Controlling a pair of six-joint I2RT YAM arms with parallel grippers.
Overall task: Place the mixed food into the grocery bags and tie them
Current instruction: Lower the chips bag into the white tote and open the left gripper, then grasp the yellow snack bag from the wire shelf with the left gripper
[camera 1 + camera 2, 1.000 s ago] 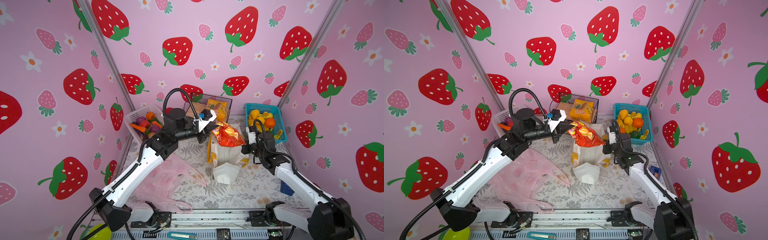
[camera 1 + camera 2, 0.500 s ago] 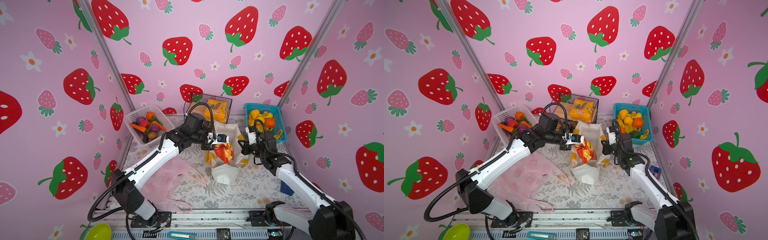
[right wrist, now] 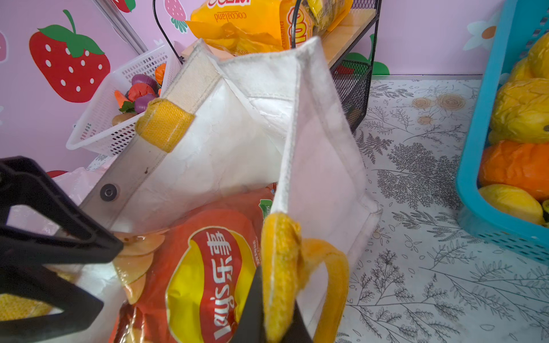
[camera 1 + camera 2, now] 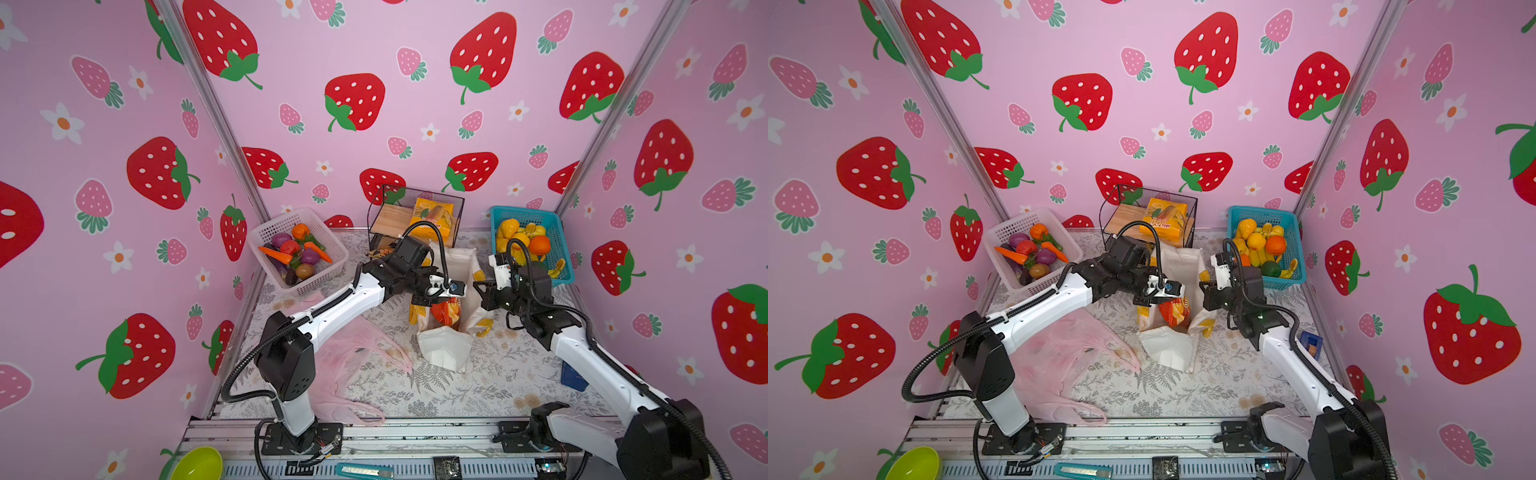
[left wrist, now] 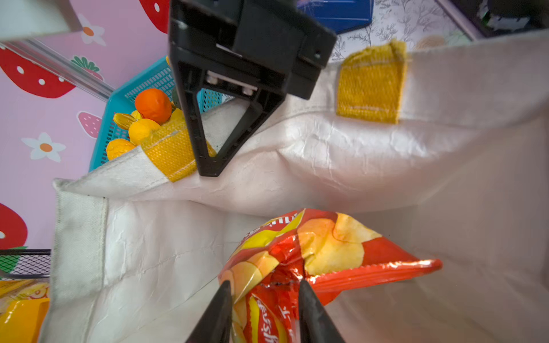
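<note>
The white canvas tote (image 4: 446,353) (image 4: 1169,347) stands open mid-table with a red-orange snack packet (image 4: 445,312) (image 3: 202,282) inside it. My left gripper (image 4: 432,297) (image 5: 264,286) reaches into the tote's mouth, its jaws apart on either side of the packet's crumpled top (image 5: 312,246). My right gripper (image 4: 478,291) (image 3: 277,285) is shut on a yellow handle (image 3: 279,267) at the tote's right rim. The pink plastic bag (image 4: 353,353) lies flat to the left. Toy vegetables (image 4: 297,253) fill a white basket. A yellow-orange packet (image 4: 434,218) sits in the black wire rack.
The white basket (image 4: 328,232) stands at the back left, the wire rack (image 4: 415,193) at the back centre. A blue basket (image 4: 523,211) of yellow and orange fruit is at the back right. A small blue box (image 4: 575,376) lies by the right arm, a green bowl (image 4: 199,463) below the front rail.
My left arm brought the red-orange packet down from above the tote into it, and its jaws have parted. The right gripper has kept its hold on the handle.
</note>
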